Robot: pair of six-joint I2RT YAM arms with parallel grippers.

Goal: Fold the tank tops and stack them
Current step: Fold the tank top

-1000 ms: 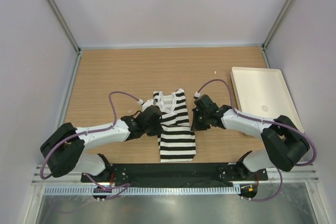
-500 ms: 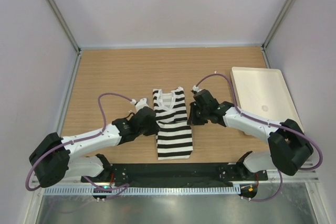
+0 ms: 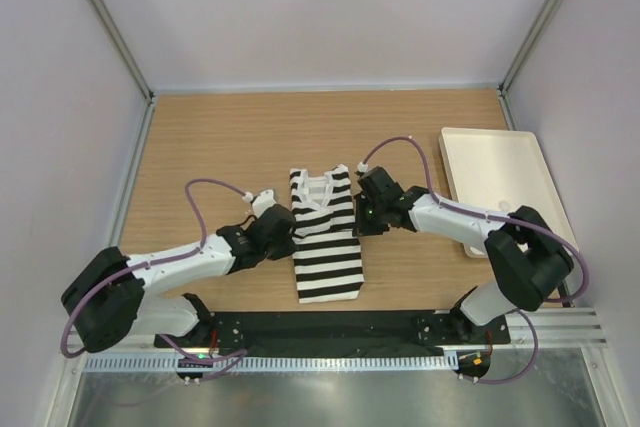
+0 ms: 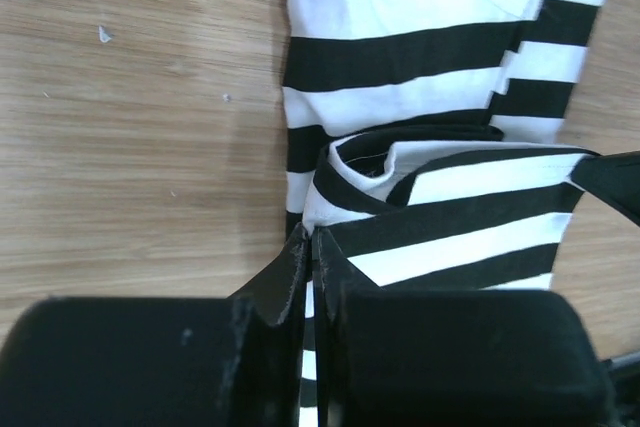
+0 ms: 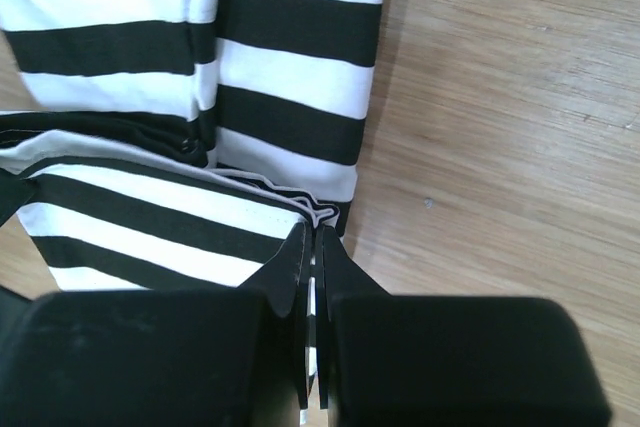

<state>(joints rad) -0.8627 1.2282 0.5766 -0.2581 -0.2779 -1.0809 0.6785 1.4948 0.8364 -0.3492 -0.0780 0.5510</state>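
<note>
Left gripper: clenched on the left side edge of the black-and-white striped sleeveless cloth tank top, about midway along its length. In the left wrist view the jaws are pressed together with a thin fold of the striped fabric nipped between the tips.
Cloth at the left jaws: a striped layer runs from the tips off to the right, raised a little over the layer lying flat beneath it.
Tank top: stretched between the two pairs of jaws and reaching from one to the other. Its white-trimmed neckline lies beyond the jaws on the far side, its hem on the near side towards the arm bases.
Right gripper: clamped on the right side edge of the tank top, level with the left jaws. The right wrist view shows the tips together with the cloth edge caught between them.
White rectangular tray: to the right of the right jaws, well apart from the tank top.
Wooden table: under the jaws, tank top and tray.
</note>
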